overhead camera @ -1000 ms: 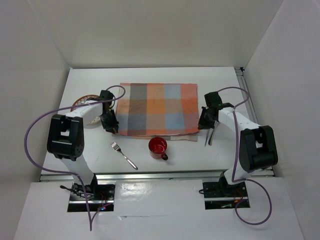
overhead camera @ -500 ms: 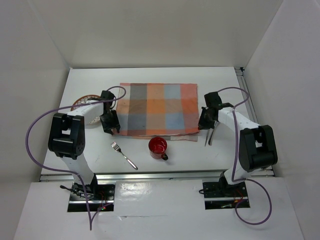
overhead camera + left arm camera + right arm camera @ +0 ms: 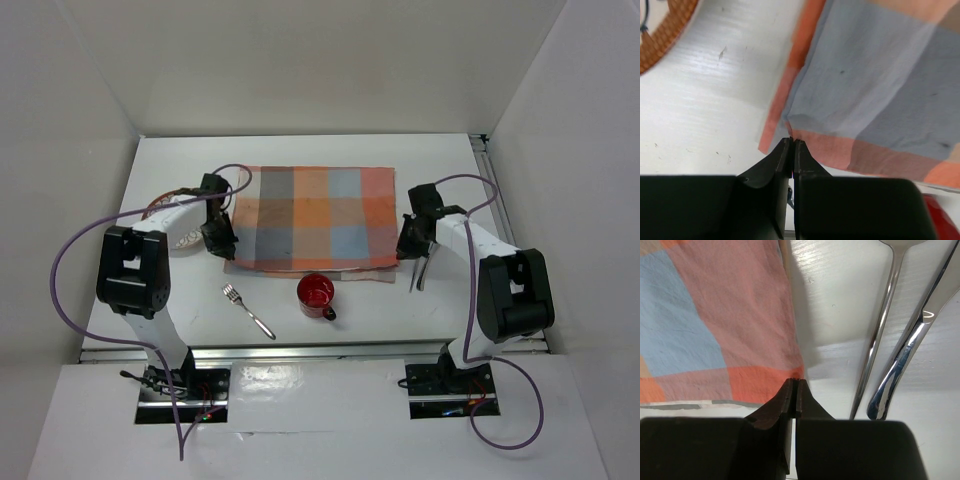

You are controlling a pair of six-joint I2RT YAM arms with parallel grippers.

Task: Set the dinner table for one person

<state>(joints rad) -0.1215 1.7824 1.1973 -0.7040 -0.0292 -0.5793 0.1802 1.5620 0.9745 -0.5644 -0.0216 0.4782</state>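
Two grippers, one checked cloth mat [image 3: 310, 215]: the left gripper [image 3: 792, 142] is pinching its near-left corner and the right gripper [image 3: 794, 385] is clamping its near-right corner. One red cup [image 3: 315, 294], one fork [image 3: 248, 310], one spoon [image 3: 885, 325] and one knife [image 3: 920, 325] are lying on the dinner table [image 3: 380, 300], which is spreading bare along its far edge.

arms [image 3: 170, 216]: white links, black joints | cables [image 3: 56, 275]: purple | left hand [image 3: 792, 141], right hand [image 3: 793, 382]: black
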